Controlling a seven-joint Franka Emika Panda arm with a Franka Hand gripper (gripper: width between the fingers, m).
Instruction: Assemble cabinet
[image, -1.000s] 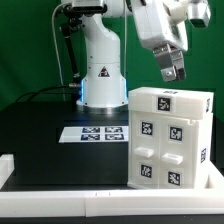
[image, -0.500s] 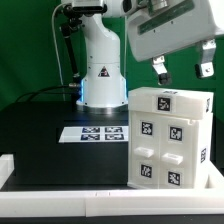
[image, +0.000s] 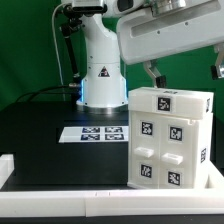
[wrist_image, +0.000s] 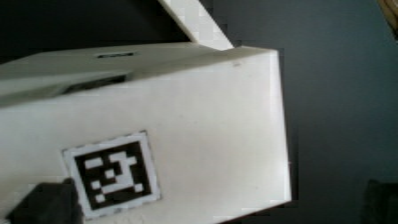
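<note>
The cabinet (image: 170, 135) is a large white box standing on the black table at the exterior view's right, with several square marker tags and two handles on its front and one tag on top. My gripper (image: 184, 70) hangs just above its top, open and empty, one fingertip (image: 150, 72) toward each side. In the wrist view the cabinet's top (wrist_image: 169, 110) with its tag (wrist_image: 107, 172) fills the picture. My gripper (wrist_image: 214, 208) is spread wide there, with dark fingertips (wrist_image: 45, 200) at the picture's edges. No separate drawer blocks show.
The marker board (image: 95, 133) lies flat on the black table beside the cabinet. The arm's white base (image: 100, 62) stands behind it. A white raised rim (image: 60, 195) runs along the table's front and the exterior view's left edge.
The hand has turned over the cabinet's top, so both fingers now show spread apart. It fills more of the exterior view than before.
</note>
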